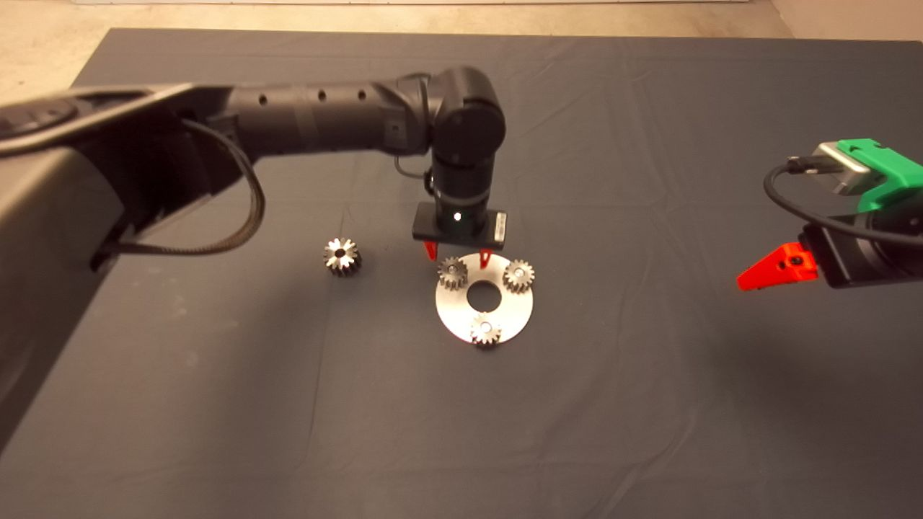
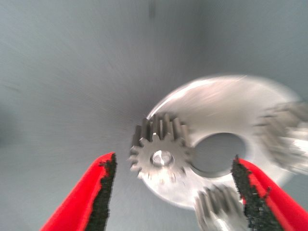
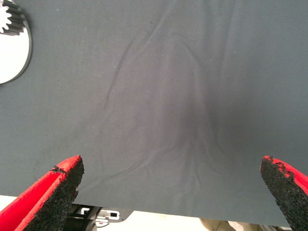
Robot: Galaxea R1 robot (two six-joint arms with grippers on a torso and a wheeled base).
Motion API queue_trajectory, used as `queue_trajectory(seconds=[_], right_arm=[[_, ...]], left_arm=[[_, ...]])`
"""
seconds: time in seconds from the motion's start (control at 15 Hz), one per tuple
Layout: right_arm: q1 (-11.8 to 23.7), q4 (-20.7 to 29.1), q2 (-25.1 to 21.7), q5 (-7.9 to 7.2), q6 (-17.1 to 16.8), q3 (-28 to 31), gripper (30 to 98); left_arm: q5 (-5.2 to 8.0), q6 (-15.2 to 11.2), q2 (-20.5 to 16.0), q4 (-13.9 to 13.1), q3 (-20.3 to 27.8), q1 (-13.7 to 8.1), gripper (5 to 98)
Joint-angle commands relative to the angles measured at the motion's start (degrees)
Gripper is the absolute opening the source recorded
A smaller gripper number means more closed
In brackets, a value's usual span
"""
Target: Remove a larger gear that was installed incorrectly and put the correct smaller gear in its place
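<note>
Your left gripper hangs with jaws apart, the smaller gear between them on the round plate. You see the larger gear lying well outside those jaws. Your right gripper waits, jaws wide.

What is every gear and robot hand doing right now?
larger gear: lying alone on the mat, off the plate.
smaller gear: seated on the round plate, between the open fingers.
left end effector: open, just above that gear.
right end effector: open, empty, waiting at the side.
</note>
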Motion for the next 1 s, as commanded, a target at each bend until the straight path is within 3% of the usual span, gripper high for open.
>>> queue_trajectory(seconds=[0.0, 0.2, 0.33, 0.53, 0.6, 0.8, 0.93], right_arm=[[0.81, 1.34, 0.13, -0.71, 0.42, 0.0, 97.1], [0.9, 1.42, 0.13, -0.71, 0.42, 0.08, 97.1], [1.08, 1.51, 0.27, -0.62, 0.42, 0.22, 97.1], [1.25, 1.34, 1.92, -0.53, 0.68, 0.41, 97.1], [1.34, 1.34, 3.84, -0.53, 0.95, 0.71, 97.1], [2.75, 1.34, 7.67, -0.53, 5.23, 3.75, 97.1], [2.75, 1.34, 9.4, -0.53, 8.82, 5.66, 97.1]], left_arm=[[5.55, -1.97, -0.88, -4.21, 4.46, -7.14, 62.6], [5.27, -6.99, -8.2, -4.3, 14.41, -11.93, 68.2], [4.76, -10.66, -16.07, -4.3, 25.36, -12.79, 69.9], [5.25, -15.52, -23.0, -4.3, 37.37, -15.62, 72.6], [5.38, -15.94, -24.16, -4.47, 40.07, -17.03, 72.6], [5.64, -19.72, -26.88, -5.48, 47.52, -17.21, 74.6], [6.58, -25.29, -27.56, -5.53, 52.07, -17.12, 78.5]])
